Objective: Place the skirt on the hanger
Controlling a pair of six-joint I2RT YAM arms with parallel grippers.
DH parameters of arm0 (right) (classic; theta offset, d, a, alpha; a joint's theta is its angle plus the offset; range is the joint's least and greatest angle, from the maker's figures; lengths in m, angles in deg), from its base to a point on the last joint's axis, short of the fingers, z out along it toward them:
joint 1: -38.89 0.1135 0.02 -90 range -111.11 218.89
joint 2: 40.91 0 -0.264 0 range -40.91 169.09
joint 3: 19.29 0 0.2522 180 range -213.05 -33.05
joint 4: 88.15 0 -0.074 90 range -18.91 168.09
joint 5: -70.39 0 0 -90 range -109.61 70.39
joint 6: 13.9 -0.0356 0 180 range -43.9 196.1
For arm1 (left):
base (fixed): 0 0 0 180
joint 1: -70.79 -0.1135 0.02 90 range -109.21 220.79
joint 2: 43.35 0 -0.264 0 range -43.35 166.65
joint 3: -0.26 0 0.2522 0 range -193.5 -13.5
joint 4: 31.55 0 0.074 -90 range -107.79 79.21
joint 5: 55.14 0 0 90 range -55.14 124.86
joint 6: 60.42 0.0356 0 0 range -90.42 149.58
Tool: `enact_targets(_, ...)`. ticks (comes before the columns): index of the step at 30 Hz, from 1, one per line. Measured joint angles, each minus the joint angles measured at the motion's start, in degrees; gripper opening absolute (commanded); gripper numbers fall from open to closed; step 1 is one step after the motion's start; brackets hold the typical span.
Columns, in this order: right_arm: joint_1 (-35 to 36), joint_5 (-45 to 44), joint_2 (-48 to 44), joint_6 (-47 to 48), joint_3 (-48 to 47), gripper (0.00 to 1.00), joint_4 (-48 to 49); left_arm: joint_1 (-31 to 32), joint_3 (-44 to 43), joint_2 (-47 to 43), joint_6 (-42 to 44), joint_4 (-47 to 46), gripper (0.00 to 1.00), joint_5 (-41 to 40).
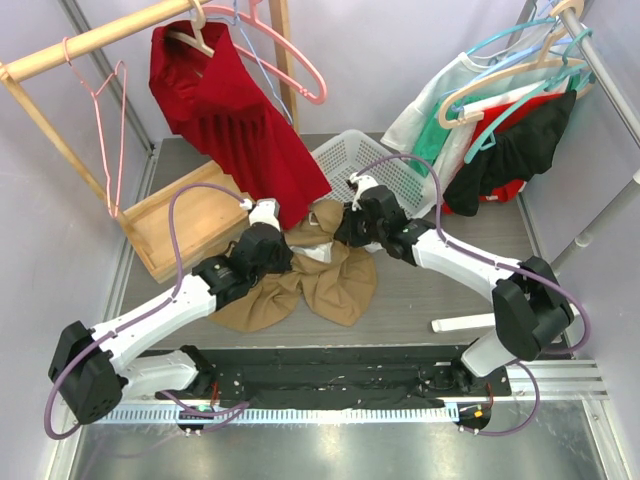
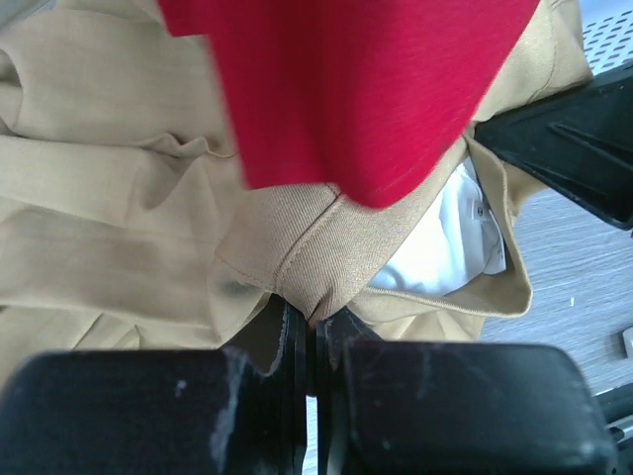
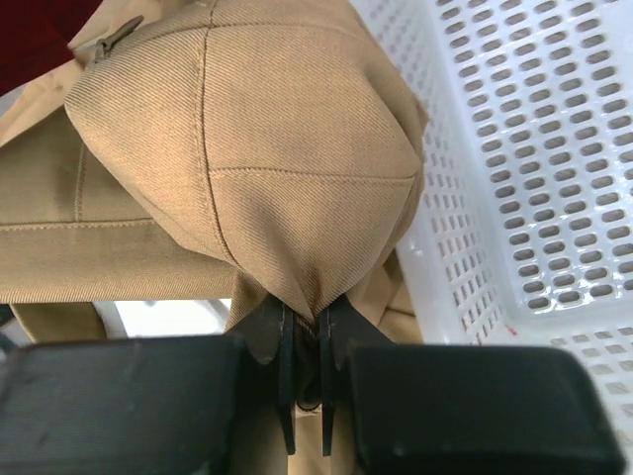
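Between the two arms, mid-way across the grey table (image 1: 430,290): tan skirt (image 1: 300,290) crumpled in a heap, waistband end lifted toward the far side, white lining showing in the opening. Left gripper (image 2: 312,322) pressed together on a seamed fold of that waistband, cloth bunched out just past the fingertips. Right gripper (image 3: 305,319) likewise pinching the skirt, with a rounded bulge of twill and crossing seams standing above the jaws. Just beside that bulge, on the right arm's side, a white perforated basket (image 1: 385,165). Over the skirt's far edge, the drooping hem of a red dress (image 1: 235,110), hung on a wooden hanger (image 1: 195,35) from a wooden rail (image 1: 90,45). On the same rail, a pink wire hanger (image 1: 108,120) to the left and a pink plastic hanger (image 1: 300,75) beside the dress, both well apart from the skirt. Left of the heap, a shallow wooden tray (image 1: 185,225).
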Motion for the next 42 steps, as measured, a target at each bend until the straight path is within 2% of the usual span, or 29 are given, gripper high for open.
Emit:
enact_targets(1, -0.33, 0.79, -0.02, 0.37, -0.46, 0.27, -0.74, -0.09, -0.50, 0.33, 0.11, 0.13, 0.00, 0.15)
enact_targets(2, -0.55, 1.55, -0.15, 0.61, -0.76, 0.44, -1.46, -0.11, -0.83, 0.33, 0.31, 0.24, 0.00, 0.24)
enact_targets(3, -0.63, 2.64, -0.55, 0.83, -1.05, 0.51, -2.78, -0.20, -1.20, 0.07, 0.46, 0.59, 0.00, 0.39)
enact_targets(6, -0.83, 4.17, -3.76, 1.01, -0.59, 0.69, -7.39, -0.33, -1.49, -2.62, 0.68, 3.52, 0.00, 0.42)
enact_targets(9, -1.07, 4.81, -10.36, 1.38, 1.09, 0.75, -11.82, -0.35, -1.25, -6.88, 0.44, 7.34, 0.00, 0.42)
enact_targets(14, -1.25, 5.70, -18.47, 5.53, -0.70, 0.78, -16.92, -0.39, 1.64, -15.80, -0.85, 13.81, 0.00, 0.42)
enact_targets(20, 1.09, 6.78, -11.74, 13.00, -12.07, 0.79, -19.65, -0.37, 2.56, -18.32, -1.14, 18.75, 0.00, 0.92)
enact_targets(26, 3.52, 7.13, -6.60, 16.17, -14.47, 0.78, -22.58, -0.37, 1.88, -18.25, -1.27, 22.45, 0.00, 0.11)
enact_targets(32, 8.44, 9.90, -6.86, 17.51, -13.09, 0.79, -25.07, -0.39, -4.90, -14.45, -0.26, 28.89, 0.00, -0.59)
enact_targets(37, 12.07, 15.10, -6.91, 20.46, -13.51, 0.80, -27.43, -0.39, -11.41, -10.08, 1.97, 33.09, 0.00, 2.97)
enact_targets(42, 11.74, 13.20, -9.27, 22.82, -10.34, 0.80, -30.67, -0.46, -16.76, -6.86, 3.65, 37.11, 0.00, 6.95)
